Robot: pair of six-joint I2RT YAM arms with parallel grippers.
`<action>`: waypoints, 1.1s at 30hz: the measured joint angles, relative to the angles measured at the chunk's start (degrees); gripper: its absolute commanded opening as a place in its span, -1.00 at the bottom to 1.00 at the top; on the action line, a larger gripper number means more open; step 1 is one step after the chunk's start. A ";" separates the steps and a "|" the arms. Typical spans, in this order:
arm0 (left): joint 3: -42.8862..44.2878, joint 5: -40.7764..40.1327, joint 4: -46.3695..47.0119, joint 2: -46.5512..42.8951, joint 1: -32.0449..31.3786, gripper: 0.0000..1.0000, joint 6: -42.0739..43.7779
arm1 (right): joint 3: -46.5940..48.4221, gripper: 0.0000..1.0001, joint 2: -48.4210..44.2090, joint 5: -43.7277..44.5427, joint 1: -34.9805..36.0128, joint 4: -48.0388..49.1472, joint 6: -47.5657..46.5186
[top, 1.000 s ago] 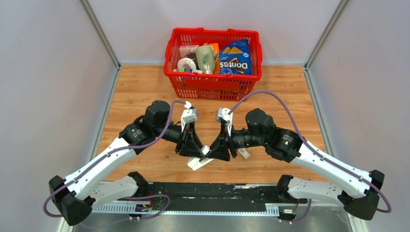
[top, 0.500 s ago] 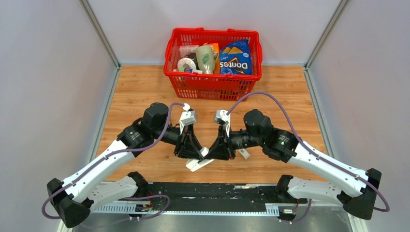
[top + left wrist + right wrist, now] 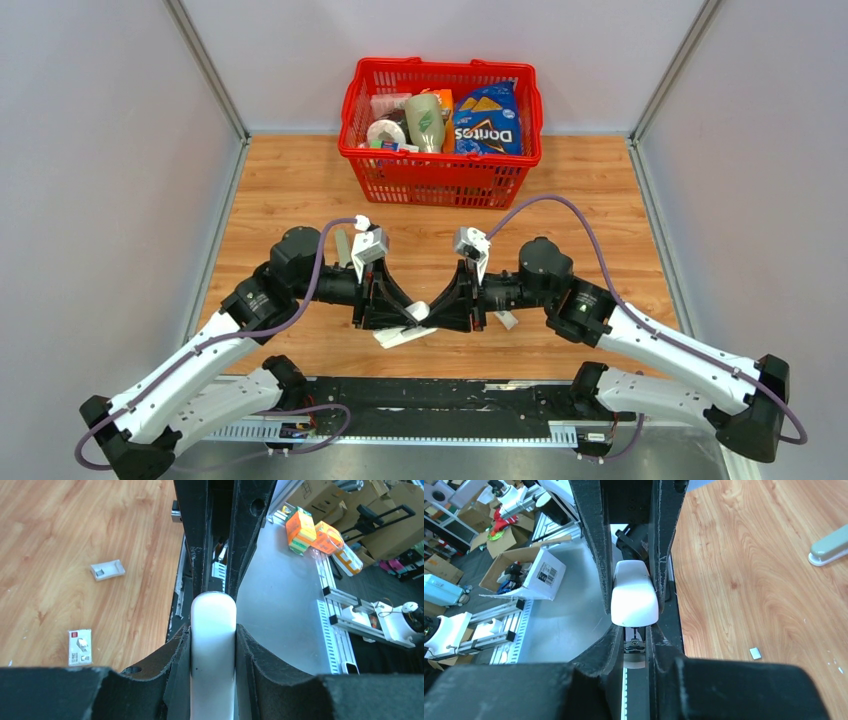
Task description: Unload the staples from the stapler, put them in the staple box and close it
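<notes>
The left end effector (image 3: 213, 630) is clamped on the stapler (image 3: 213, 652). Its two black fingers (image 3: 176, 665) press flat against both sides of the slim white bar, whose rounded end sticks out just past the fingertips. The right end effector (image 3: 634, 641) faces it head-on from the opposite side. Its fingers (image 3: 659, 647) stand narrow, closed on a slim pale part of the stapler where a little metal shows. The broader white rounded end of the stapler sits just ahead of those fingertips.

From above, the two end effectors meet tip to tip over the near middle of the table (image 3: 300, 180). The stapler hangs between and just below them, one white arm slanting down toward the table's near edge. Whether it touches the wood cannot be told.

A grey-green bar (image 3: 830, 547) lies on the table well off to the side of the right end effector, behind the left arm in the overhead view. A small white tray-like piece (image 3: 107, 570) and a printed label card (image 3: 80, 647) lie on the wood apart from the left end effector. Far beyond both end effectors, at the table's back edge, a red basket (image 3: 440, 185) holds a Doritos bag (image 3: 487, 122) and a pale green cup (image 3: 425, 120).
</notes>
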 measured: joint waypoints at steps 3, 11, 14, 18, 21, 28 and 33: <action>0.00 -0.85 0.85 -0.70 -0.20 -1.00 -0.66 | -1.77 -1.00 -0.90 -0.02 0.00 3.50 1.25; -0.79 -2.05 0.87 -0.92 -0.20 -1.00 -1.53 | -6.47 -1.00 -1.44 0.17 0.09 10.25 4.52; -1.25 -2.58 0.59 -1.31 -0.31 -1.00 -1.57 | -7.85 -1.00 -1.44 0.42 0.42 12.24 5.60; -1.29 -3.52 0.44 -1.90 -0.46 -1.00 -1.64 | -9.42 -1.00 -1.46 0.76 0.72 15.15 6.84; -1.29 -4.15 0.57 -2.43 -0.48 -1.00 -1.84 | -10.36 -1.00 -1.44 1.14 1.05 17.05 7.82; -1.25 -9.73 8.04 -4.98 -0.09 -1.00 -3.21 | -14.32 -1.00 1.25 -0.31 4.37 15.41 9.01; -1.25 -10.10 8.90 -4.28 -0.11 -1.00 -3.93 | -13.94 -0.99 0.96 0.20 4.37 14.38 8.83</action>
